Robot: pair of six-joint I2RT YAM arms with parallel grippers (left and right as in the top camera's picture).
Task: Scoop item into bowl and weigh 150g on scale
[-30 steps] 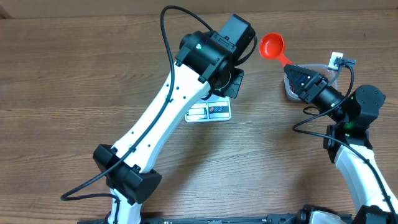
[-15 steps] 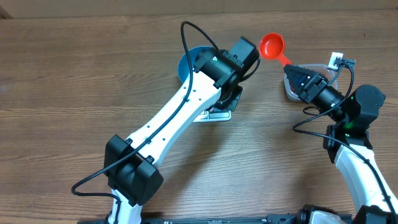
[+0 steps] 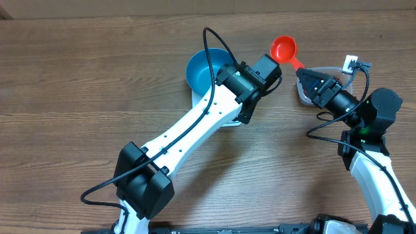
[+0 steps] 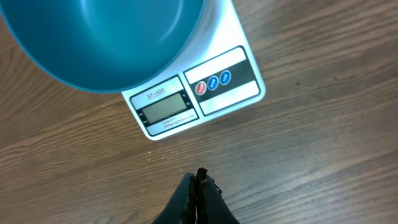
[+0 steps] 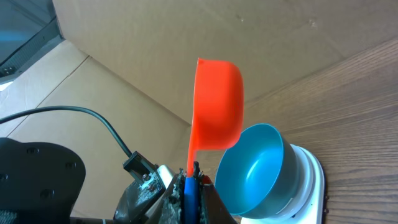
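Observation:
The blue bowl (image 3: pixel 207 68) (image 4: pixel 106 43) sits on the white scale (image 4: pixel 199 93) (image 5: pixel 309 180). It looks empty in the right wrist view (image 5: pixel 255 168). My left gripper (image 4: pixel 198 177) (image 3: pixel 247 114) is shut with nothing in it, well above the wood just in front of the scale's display. My right gripper (image 3: pixel 305 73) (image 5: pixel 191 180) is shut on the handle of an orange-red scoop (image 3: pixel 284 47) (image 5: pixel 217 106). The scoop is held up to the right of the bowl, and its cup looks empty from overhead. The item is mostly hidden under the right gripper.
A clear plastic tub (image 3: pixel 304 97) stands under and behind the right gripper at the right. The left arm (image 3: pixel 195 123) stretches across the middle and covers most of the scale from above. A cardboard wall (image 5: pixel 186 37) backs the table.
The left arm has swung right and off the bowl, uncovering it. Its gripper now sits in front of the scale. The right arm and scoop have stayed put.

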